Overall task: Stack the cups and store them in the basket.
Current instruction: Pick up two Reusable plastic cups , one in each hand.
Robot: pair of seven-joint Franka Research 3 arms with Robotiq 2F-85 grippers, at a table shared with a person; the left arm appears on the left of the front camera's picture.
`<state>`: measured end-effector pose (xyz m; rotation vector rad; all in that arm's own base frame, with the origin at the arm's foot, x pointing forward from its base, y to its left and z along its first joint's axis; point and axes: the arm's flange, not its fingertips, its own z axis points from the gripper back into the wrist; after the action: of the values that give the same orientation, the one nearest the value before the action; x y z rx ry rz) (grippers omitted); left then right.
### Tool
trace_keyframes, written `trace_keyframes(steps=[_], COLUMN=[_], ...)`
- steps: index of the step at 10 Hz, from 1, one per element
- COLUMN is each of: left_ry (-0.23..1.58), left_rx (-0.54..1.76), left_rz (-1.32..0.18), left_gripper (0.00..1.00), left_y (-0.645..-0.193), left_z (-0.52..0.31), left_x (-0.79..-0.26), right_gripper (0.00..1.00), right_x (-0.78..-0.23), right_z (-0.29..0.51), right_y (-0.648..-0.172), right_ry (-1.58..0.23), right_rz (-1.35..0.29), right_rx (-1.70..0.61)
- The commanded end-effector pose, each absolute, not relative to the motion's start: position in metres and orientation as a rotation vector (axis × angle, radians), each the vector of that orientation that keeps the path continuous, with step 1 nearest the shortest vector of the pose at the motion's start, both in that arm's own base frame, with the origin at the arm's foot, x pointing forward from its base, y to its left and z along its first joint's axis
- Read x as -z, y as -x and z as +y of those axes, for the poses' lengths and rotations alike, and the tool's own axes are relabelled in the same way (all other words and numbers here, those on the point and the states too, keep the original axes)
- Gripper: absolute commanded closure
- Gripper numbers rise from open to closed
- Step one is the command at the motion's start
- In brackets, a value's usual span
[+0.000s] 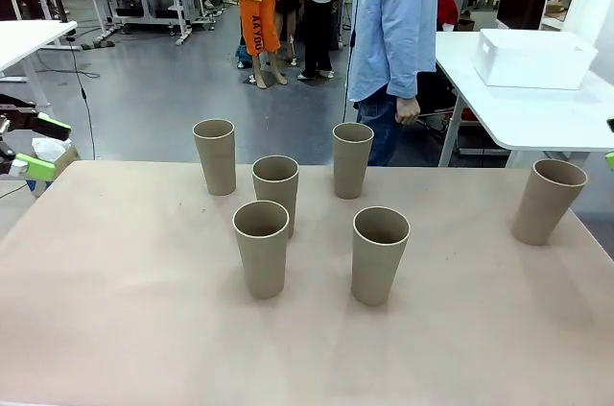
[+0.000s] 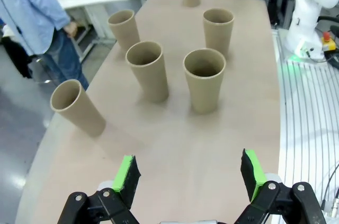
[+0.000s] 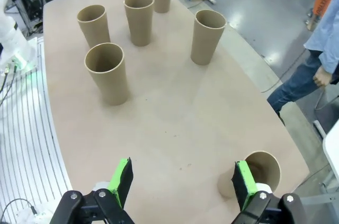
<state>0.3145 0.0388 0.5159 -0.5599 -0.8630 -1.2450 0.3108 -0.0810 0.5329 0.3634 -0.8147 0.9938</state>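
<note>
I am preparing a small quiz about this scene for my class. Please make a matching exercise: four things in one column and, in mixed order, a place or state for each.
Column one:
1. basket
2. lone cup
3. left gripper
4. person's hand

Column two:
A. jaws wide apart, holding nothing
B. on the white side table, beyond the brown table
C. hanging at the person's side
D. standing near the brown table's right edge, far from the other cups

Pairs: 1-B; 2-D; 3-A; 4-C
</note>
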Motion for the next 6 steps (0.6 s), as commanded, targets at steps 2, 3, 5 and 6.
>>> trace_keyframes(steps=[2,3,5,6], left_ry=[0.604,0.604,0.604,0.604], left_rx=[1.250,1.250,1.250,1.250], left_rz=[-0.886,-0.886,-0.886,-0.886], left_gripper=[0.00,0.00,0.00,0.00], left_y=[-0.3121,-0.3121,-0.3121,-0.3121], left_z=[0.0415,0.0415,0.0415,0.0415], left_x=[-0.5156,-0.5156,-0.5156,-0.5156], right_gripper=[0.00,0.00,0.00,0.00], right_x=[-0.5357,-0.5357,-0.5357,-0.5357], right_z=[-0.0815,-0.0815,-0.0815,-0.0815], right_y=[-0.3104,-0.3104,-0.3104,-0.3104], right_ry=[-0.353,-0.353,-0.353,-0.353], right_rz=[-0.814,-0.814,-0.814,-0.814], right_rx=[-0.973,-0.973,-0.973,-0.973])
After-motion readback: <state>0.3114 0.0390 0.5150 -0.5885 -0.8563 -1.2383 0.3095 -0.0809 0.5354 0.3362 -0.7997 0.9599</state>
